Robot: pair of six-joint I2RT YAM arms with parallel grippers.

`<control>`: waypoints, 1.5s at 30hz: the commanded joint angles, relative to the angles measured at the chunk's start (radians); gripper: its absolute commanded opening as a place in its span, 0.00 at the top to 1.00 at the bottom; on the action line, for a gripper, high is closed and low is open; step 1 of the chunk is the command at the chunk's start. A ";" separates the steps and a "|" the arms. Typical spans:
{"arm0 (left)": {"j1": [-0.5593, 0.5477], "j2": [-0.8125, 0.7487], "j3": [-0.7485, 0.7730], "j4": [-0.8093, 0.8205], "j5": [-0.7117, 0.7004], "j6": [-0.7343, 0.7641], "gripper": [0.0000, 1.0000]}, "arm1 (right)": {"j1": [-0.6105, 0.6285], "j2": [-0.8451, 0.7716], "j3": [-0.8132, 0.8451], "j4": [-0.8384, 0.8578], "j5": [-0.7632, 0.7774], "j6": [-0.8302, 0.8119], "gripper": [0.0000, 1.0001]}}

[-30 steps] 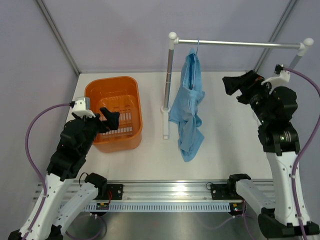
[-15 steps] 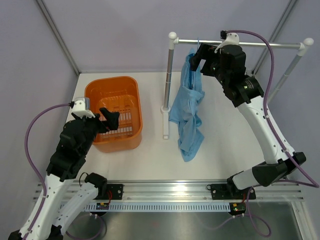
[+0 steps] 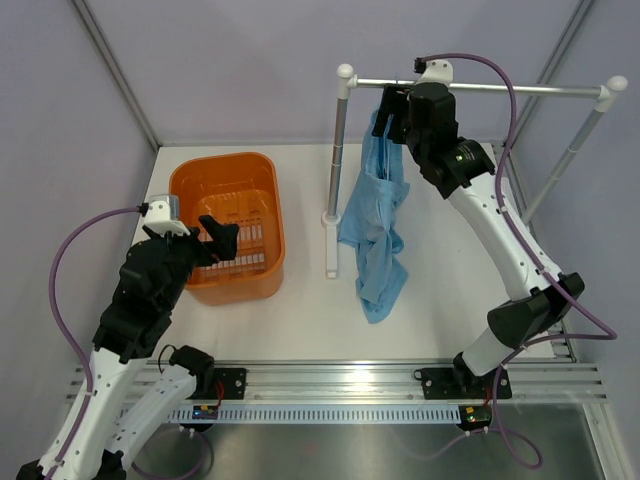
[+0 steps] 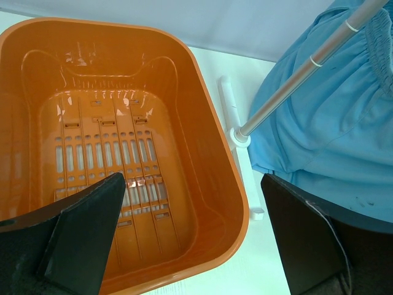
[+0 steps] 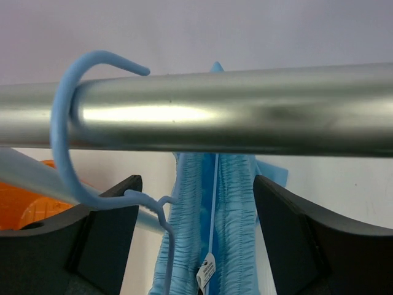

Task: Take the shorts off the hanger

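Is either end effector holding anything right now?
No. Right end effector open astride the shorts waistband; left end effector open above the basket.

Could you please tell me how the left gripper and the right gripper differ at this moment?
The left gripper hangs low over the orange basket; the right gripper is up at the silver rail. The left gripper's fingers have nothing between them, while the right gripper's fingers straddle the waistband of the shorts, beside the hanger. Both are open, gripping nothing.
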 commanded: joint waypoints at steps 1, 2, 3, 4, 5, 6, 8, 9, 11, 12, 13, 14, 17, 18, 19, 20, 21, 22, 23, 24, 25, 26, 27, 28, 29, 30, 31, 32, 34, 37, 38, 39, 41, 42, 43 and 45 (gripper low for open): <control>0.000 -0.006 -0.006 0.025 0.005 0.002 0.01 | 0.007 0.030 0.058 0.041 0.054 -0.035 0.21; 0.001 -0.006 -0.006 0.025 0.003 0.004 0.01 | 0.007 0.036 0.059 0.047 0.055 -0.040 0.23; 0.000 -0.004 -0.006 0.025 0.003 0.004 0.01 | 0.008 0.041 0.058 0.058 0.064 -0.044 0.24; 0.000 -0.003 -0.006 0.023 0.003 0.004 0.01 | 0.009 0.042 0.053 0.073 0.069 -0.046 0.27; 0.000 -0.001 -0.006 0.023 0.002 0.004 0.01 | 0.009 0.042 0.050 0.079 0.073 -0.046 0.29; 0.000 0.000 -0.006 0.023 0.002 0.004 0.01 | 0.009 0.042 0.047 0.087 0.084 -0.047 0.30; 0.001 -0.001 -0.006 0.023 0.000 0.004 0.01 | 0.009 0.044 0.042 0.099 0.095 -0.051 0.34; 0.001 0.000 -0.006 0.023 0.000 0.004 0.01 | 0.009 0.049 0.041 0.101 0.103 -0.052 0.36; 0.001 0.000 -0.006 0.023 -0.003 0.002 0.01 | 0.009 0.047 0.035 0.112 0.112 -0.054 0.40; 0.001 0.002 -0.006 0.023 -0.003 0.004 0.01 | 0.010 0.044 0.024 0.118 0.119 -0.055 0.46; 0.001 0.002 -0.007 0.022 -0.003 0.004 0.01 | 0.009 0.042 0.019 0.128 0.120 -0.054 0.47; 0.001 0.004 -0.007 0.022 -0.003 0.004 0.01 | 0.010 0.041 0.019 0.130 0.120 -0.055 0.48; 0.000 0.007 -0.007 0.022 -0.003 0.004 0.01 | 0.010 0.041 0.018 0.119 0.121 -0.054 0.56; 0.001 0.007 -0.007 0.022 -0.003 0.004 0.01 | 0.010 0.038 0.015 0.118 0.121 -0.054 0.59; 0.001 0.008 -0.007 0.022 -0.003 0.004 0.01 | 0.009 0.036 0.009 0.121 0.121 -0.052 0.61; 0.001 0.007 -0.007 0.022 -0.003 0.004 0.01 | 0.010 0.032 0.001 0.127 0.124 -0.054 0.61; 0.000 0.007 -0.007 0.022 -0.003 0.004 0.01 | 0.010 0.024 -0.014 0.130 0.126 -0.054 0.62; 0.000 0.007 -0.007 0.023 -0.003 0.002 0.01 | 0.010 0.021 -0.019 0.138 0.127 -0.054 0.62; 0.001 0.007 -0.007 0.022 -0.003 0.004 0.01 | 0.010 0.018 -0.025 0.141 0.129 -0.055 0.62; 0.001 0.007 -0.007 0.022 -0.003 0.002 0.01 | 0.010 0.013 -0.033 0.144 0.130 -0.055 0.62; 0.001 0.008 -0.007 0.023 -0.003 0.002 0.01 | 0.010 0.010 -0.036 0.144 0.129 -0.055 0.62; 0.000 0.008 -0.007 0.022 -0.003 0.004 0.01 | 0.010 0.007 -0.039 0.145 0.130 -0.058 0.62; 0.001 0.008 -0.007 0.022 -0.003 0.004 0.01 | 0.010 0.004 -0.043 0.145 0.129 -0.057 0.62; 0.000 0.007 -0.007 0.022 -0.003 0.004 0.01 | 0.009 0.001 -0.048 0.150 0.129 -0.057 0.62; 0.001 0.007 -0.007 0.022 -0.003 0.004 0.01 | 0.010 -0.010 -0.053 0.155 0.130 -0.058 0.62; 0.001 0.007 -0.007 0.022 -0.003 0.004 0.01 | 0.010 -0.014 -0.069 0.164 0.132 -0.061 0.62; 0.001 0.008 -0.007 0.022 -0.005 0.004 0.01 | 0.012 -0.020 -0.077 0.179 0.133 -0.063 0.62; 0.001 0.007 -0.007 0.023 -0.003 0.002 0.01 | 0.010 -0.023 -0.082 0.181 0.135 -0.066 0.62; 0.000 0.008 -0.007 0.022 -0.003 0.004 0.01 | 0.010 -0.022 -0.079 0.176 0.135 -0.067 0.64; 0.000 0.007 -0.007 0.023 -0.005 0.004 0.01 | 0.010 -0.024 -0.085 0.176 0.141 -0.067 0.73; 0.001 0.005 -0.007 0.022 -0.005 0.002 0.01 | 0.010 -0.024 -0.086 0.178 0.141 -0.067 0.75; 0.001 0.007 -0.007 0.023 -0.005 0.004 0.01 | 0.010 -0.025 -0.086 0.176 0.144 -0.067 0.82; 0.001 0.007 -0.007 0.022 -0.005 0.002 0.01 | 0.010 -0.024 -0.085 0.170 0.147 -0.072 0.88; 0.001 0.008 -0.009 0.022 -0.005 0.004 0.01 | 0.010 -0.025 -0.080 0.168 0.149 -0.075 0.94; 0.000 0.008 -0.007 0.022 -0.005 0.002 0.01 | 0.010 -0.027 -0.082 0.167 0.150 -0.078 0.97; 0.000 0.008 -0.007 0.022 -0.003 0.004 0.01 | 0.009 -0.036 -0.082 0.165 0.149 -0.093 1.00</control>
